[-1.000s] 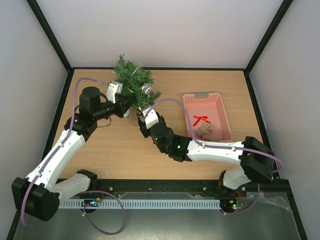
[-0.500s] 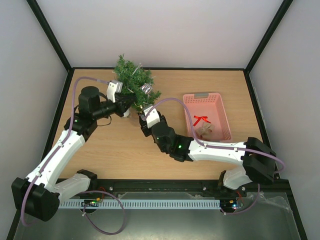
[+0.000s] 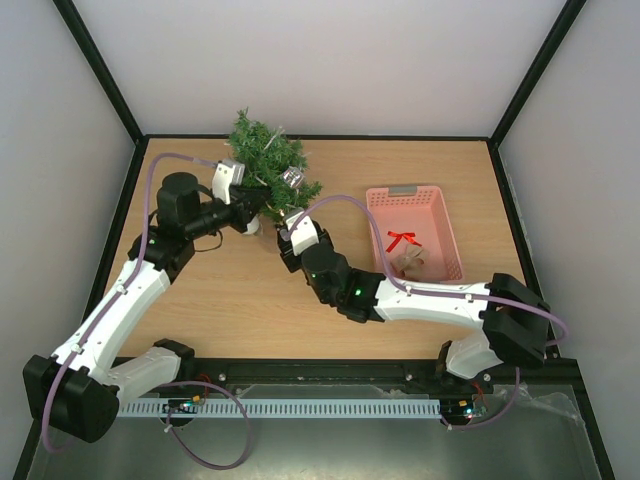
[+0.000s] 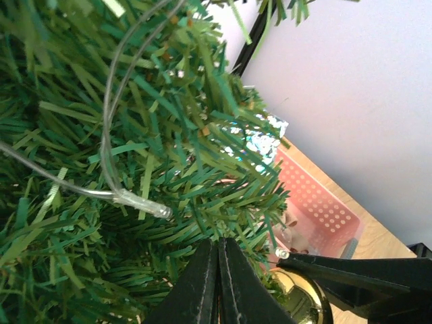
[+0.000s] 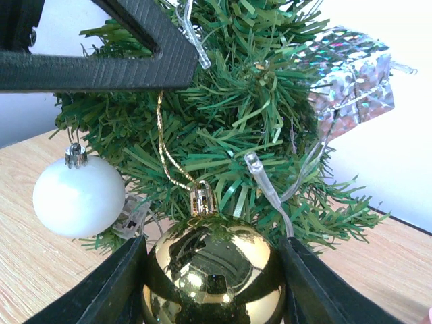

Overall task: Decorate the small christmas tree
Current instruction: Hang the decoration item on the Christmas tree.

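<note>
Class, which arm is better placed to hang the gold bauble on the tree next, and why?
Right. The right gripper holds the gold bauble close under the branches of the small christmas tree; the left gripper is shut among the needles, no ornament visible in it.

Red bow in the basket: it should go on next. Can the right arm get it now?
Probably not yet: the right pincer grips the gold bauble at the tree. The red bow lies uncovered in the pink basket.

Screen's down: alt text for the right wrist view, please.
The right pincer grips a gold bauble in front of the small christmas tree, its gold cord running up into the branches. A white bauble hangs at left; a silver gift ornament sits upper right.
</note>
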